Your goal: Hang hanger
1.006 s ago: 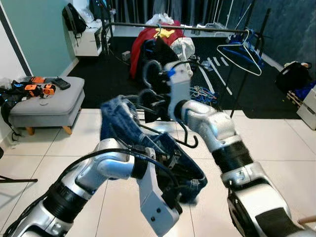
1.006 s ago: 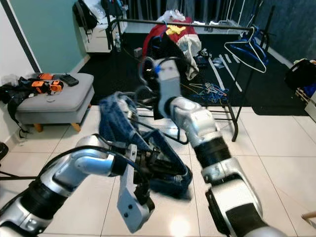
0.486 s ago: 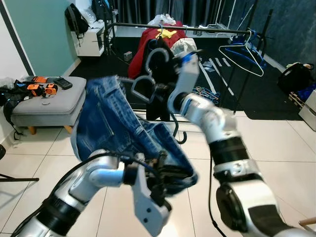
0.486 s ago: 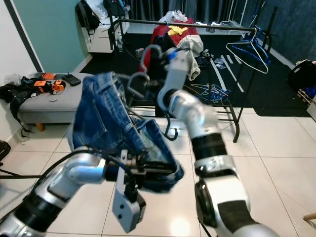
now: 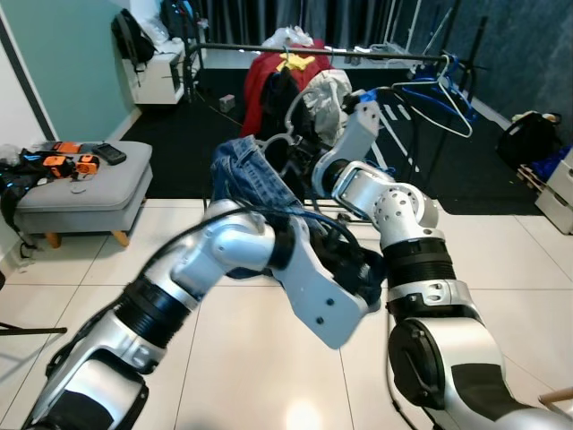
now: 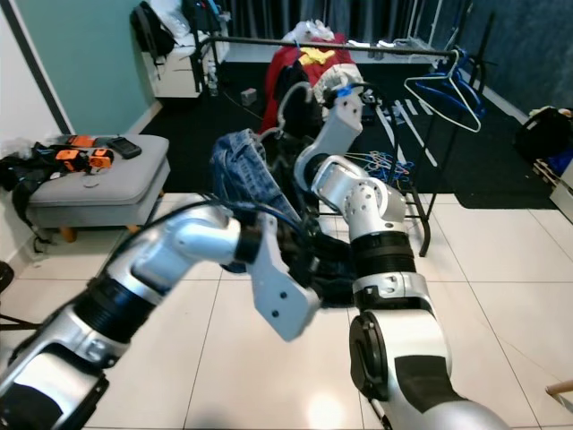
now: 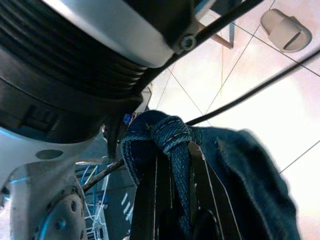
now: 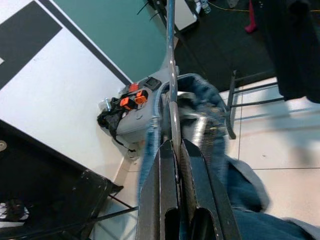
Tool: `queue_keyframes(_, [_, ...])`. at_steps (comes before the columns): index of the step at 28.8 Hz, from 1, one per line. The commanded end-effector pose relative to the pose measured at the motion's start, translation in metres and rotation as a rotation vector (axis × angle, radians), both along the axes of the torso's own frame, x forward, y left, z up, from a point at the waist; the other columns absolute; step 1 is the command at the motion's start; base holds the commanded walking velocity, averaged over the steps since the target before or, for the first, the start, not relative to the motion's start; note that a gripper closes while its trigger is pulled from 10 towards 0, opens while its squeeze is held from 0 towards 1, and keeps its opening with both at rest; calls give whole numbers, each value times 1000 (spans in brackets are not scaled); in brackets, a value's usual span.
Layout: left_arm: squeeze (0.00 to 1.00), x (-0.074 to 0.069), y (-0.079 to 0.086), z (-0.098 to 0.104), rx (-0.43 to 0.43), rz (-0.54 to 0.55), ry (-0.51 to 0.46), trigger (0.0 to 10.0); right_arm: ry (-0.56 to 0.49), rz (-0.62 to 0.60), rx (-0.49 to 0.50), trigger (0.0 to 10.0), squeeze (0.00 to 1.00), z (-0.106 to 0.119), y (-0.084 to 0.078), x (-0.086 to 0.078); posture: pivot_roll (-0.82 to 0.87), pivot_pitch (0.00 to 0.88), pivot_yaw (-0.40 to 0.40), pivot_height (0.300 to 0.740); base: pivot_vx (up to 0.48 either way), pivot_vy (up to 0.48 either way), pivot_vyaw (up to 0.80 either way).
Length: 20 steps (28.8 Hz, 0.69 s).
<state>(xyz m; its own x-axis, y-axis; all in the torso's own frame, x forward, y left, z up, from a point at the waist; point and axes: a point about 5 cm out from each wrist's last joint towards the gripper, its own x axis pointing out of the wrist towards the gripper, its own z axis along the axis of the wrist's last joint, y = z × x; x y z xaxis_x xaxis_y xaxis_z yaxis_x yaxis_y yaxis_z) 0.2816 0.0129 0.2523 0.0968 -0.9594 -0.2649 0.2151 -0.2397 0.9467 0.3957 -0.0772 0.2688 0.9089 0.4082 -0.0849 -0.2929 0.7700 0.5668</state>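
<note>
Blue denim jeans (image 5: 249, 176) hang on a hanger whose pale hook (image 5: 297, 100) points up toward the black clothes rail (image 5: 269, 45). My right gripper (image 8: 173, 145) is raised in front of the rail and shut on the hanger's metal neck (image 8: 170, 75). My left arm crosses low to the right, under the right arm. Its gripper (image 7: 170, 150) is shut on a folded edge of the jeans (image 7: 240, 165), with the dark lower part of the denim bunched around it (image 5: 363, 269).
A red garment (image 5: 264, 72) and dark clothes hang on the rail; blue hangers (image 5: 439, 94) dangle at its right end. A grey ottoman (image 5: 85, 184) with orange tools stands on the left. A black bag (image 5: 528, 134) lies at the far right. White tiled floor (image 5: 501, 260) lies below.
My left arm has swung across to the right under the right arm, pulling the jeans' lower part along. The right gripper has carried the hanger up and closer to the rail.
</note>
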Motion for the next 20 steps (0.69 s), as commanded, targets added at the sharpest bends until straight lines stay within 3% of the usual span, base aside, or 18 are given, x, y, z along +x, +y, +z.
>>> queue_keyframes(1, [0,-19,-19,8,-52,-129,-20,10000,-48,-22,0,10000,0,7,5,1,-111,0,-18,740,0,0,0])
queue_keyframes(2, [0,-20,-22,12,-72,-139,-20,10000,-63,-75,-83,10000,0,4,1,4,-113,0,-18,740,0,0,0])
queue_keyframes(5, [0,-20,-22,13,-84,-147,-27,10000,-64,-102,-131,10000,0,1,-2,6,-113,0,-18,740,0,0,0])
queue_keyframes(6, [0,-19,-22,14,-89,-148,-37,10000,-81,-87,-231,10000,0,-3,-1,5,-112,0,-21,740,0,0,0])
queue_keyframes(9, [0,-19,-22,14,-89,-148,-37,10000,-81,-87,-231,10000,0,-3,-1,5,-112,0,-21,740,0,0,0])
queue_keyframes(10, [0,-18,-20,14,-89,-143,-48,10000,-94,-53,-328,10000,0,-9,2,4,-111,0,-21,740,0,0,0])
queue_keyframes(12, [0,-18,-20,14,-89,-143,-48,10000,-94,-53,-328,10000,0,-9,2,4,-111,0,-21,740,0,0,0])
queue_keyframes(13, [0,-13,-18,15,-90,-122,-65,10000,-104,14,-433,10000,0,-17,8,0,-108,0,-22,740,0,0,0])
queue_keyframes(14, [0,-13,-18,15,-90,-122,-65,10000,-104,14,-433,10000,0,-17,8,0,-108,0,-22,740,0,0,0])
queue_keyframes(15, [0,-7,-14,18,-91,-88,-81,10000,-129,66,-530,10000,0,-23,13,-4,-108,0,-22,740,0,0,0])
queue_keyframes(18, [0,0,-10,22,-102,-48,-98,10000,-154,105,-581,10000,0,-27,18,-7,-110,0,-21,740,0,0,0])
queue_keyframes(20, [0,12,-2,31,-149,31,-121,10000,-216,184,-527,10000,0,-24,28,-15,-109,0,-19,740,0,0,0])
